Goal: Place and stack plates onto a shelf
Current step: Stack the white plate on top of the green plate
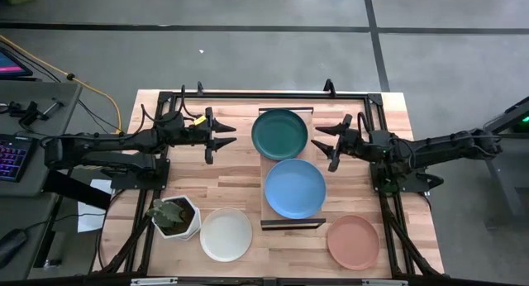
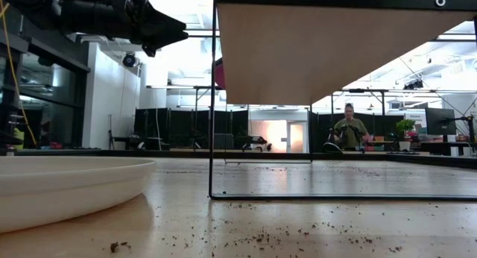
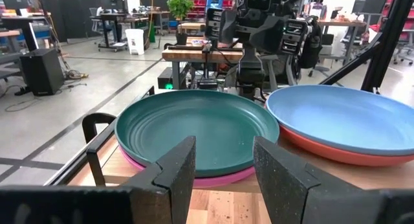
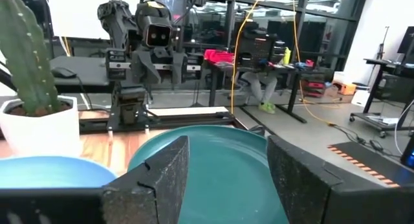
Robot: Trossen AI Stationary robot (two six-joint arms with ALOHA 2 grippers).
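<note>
Both grippers (image 1: 216,135) (image 1: 326,140) (open) flank the teal plate (image 1: 280,133).

Under the teal plate (image 3: 194,130) you see only a thin pink rim (image 3: 213,180); a coral plate (image 3: 336,153) shows just an edge beneath the blue plate (image 3: 343,117). The low view cuts off the white plate (image 2: 59,187) and the shelf (image 2: 335,49).
</note>
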